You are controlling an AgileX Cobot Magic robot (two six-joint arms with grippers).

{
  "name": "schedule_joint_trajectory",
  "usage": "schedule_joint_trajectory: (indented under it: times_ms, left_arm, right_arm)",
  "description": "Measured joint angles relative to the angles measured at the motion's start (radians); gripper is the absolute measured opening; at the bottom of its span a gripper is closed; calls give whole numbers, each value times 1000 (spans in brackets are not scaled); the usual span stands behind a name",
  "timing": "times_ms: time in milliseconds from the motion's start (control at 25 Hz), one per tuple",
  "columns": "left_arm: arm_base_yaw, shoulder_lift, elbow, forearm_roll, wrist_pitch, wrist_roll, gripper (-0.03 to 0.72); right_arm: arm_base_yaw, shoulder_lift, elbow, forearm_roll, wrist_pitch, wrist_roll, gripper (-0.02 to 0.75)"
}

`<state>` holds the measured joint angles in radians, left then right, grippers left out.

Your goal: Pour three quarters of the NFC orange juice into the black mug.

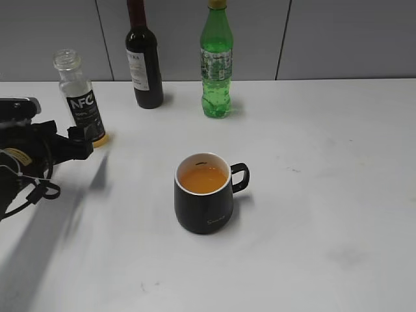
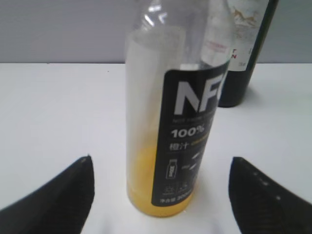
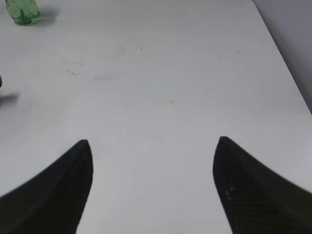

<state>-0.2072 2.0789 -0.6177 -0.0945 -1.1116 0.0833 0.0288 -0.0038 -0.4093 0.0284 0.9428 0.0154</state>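
Black fingers (image 2: 58, 195) of the left gripper (image 2: 161, 195) stand apart in the left wrist view, with the NFC orange juice (image 2: 168, 126) bottle upright on the white table (image 2: 58, 107) between them but untouched. Only a shallow band of juice shows at the bottom, so the bottle should be light, thin-walled and easy to dent or tip — a gentle hold around the labelled middle looks safest. In the exterior view the black mug (image 1: 203, 195) sits near the table's centre, well apart from the bottle, already holding orange liquid. The right gripper (image 3: 152, 195) hangs over bare table, fingers apart, holding nothing. A dark wine bottle (image 1: 144, 55) and a green soda bottle (image 1: 216, 62) stand at the back.
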Motion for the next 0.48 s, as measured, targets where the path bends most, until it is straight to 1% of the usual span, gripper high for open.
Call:
schedule_joint_trajectory:
  times_ms: [80,160,360,480]
  left_arm:
    - [0,-57,36,0,32,0,663]
    - [0,-131,61,0,117,0,659]
    - [0,-339,72,0,451,0,650]
    - [0,-474,73,0,703,0,644]
  right_arm:
    - [0,0,0,0,0,0,582]
    - [0,0,0,0,0,0,582]
    - [0,0,0,0,0,0,582]
    - [0,0,0,0,0,0,582]
